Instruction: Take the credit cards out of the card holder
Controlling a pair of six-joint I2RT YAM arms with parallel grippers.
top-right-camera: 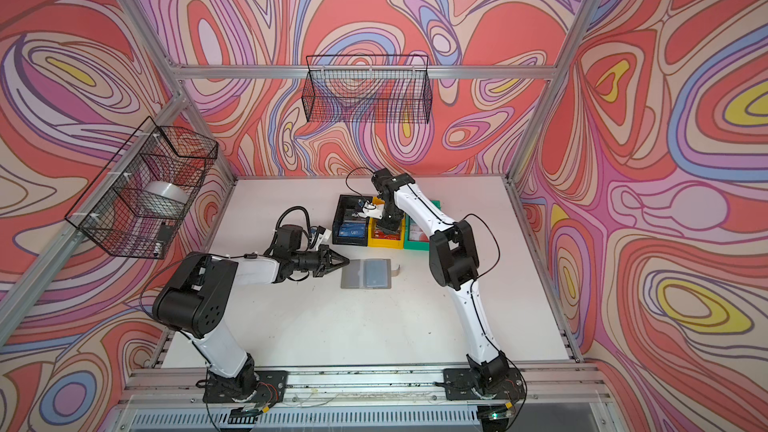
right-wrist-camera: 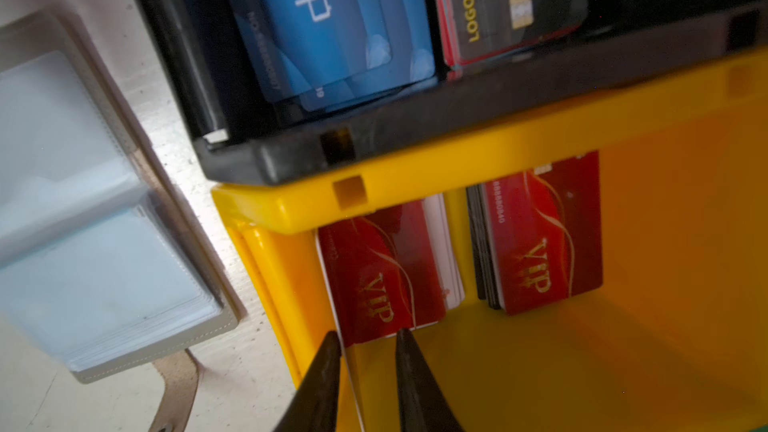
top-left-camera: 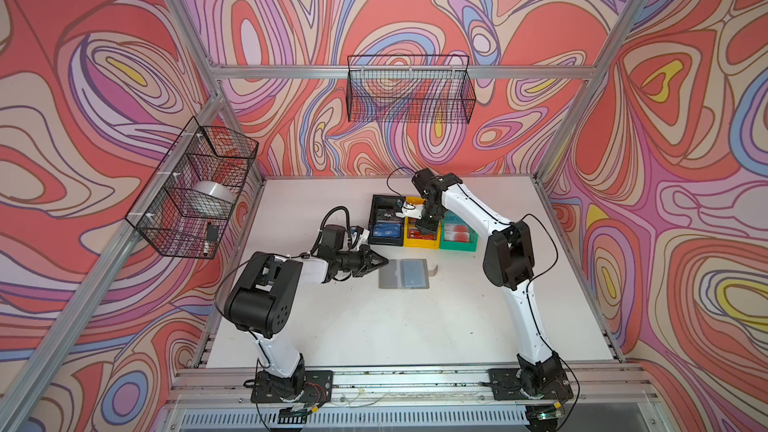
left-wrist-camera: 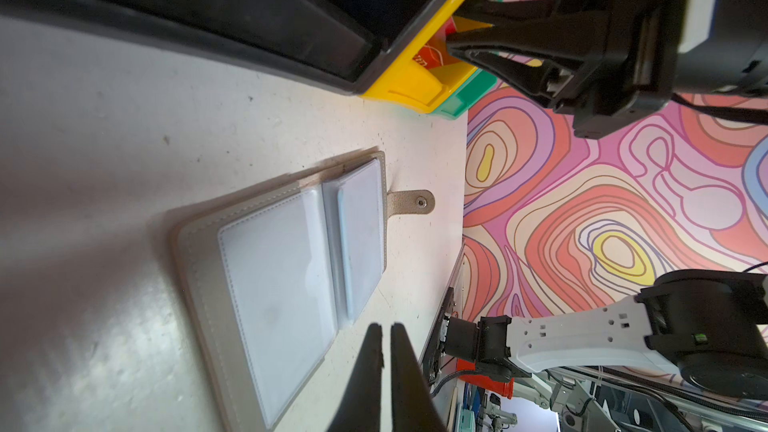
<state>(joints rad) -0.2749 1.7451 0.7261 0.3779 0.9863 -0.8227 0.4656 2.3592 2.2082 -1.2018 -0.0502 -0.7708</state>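
The grey card holder lies open on the white table, clear sleeves up, with a light blue card in one sleeve. My left gripper is shut and empty at its left edge. My right gripper points down into the yellow bin. Its jaws are apart, with the thin edge of a red VIP card between the fingertips. A second red stack lies beside it. Blue VIP cards and a black card lie in the black bin.
A green bin with white, red-circled cards stands right of the yellow one. The holder's strap tab curls up on its right side. Wire baskets hang on the back wall and the left wall.
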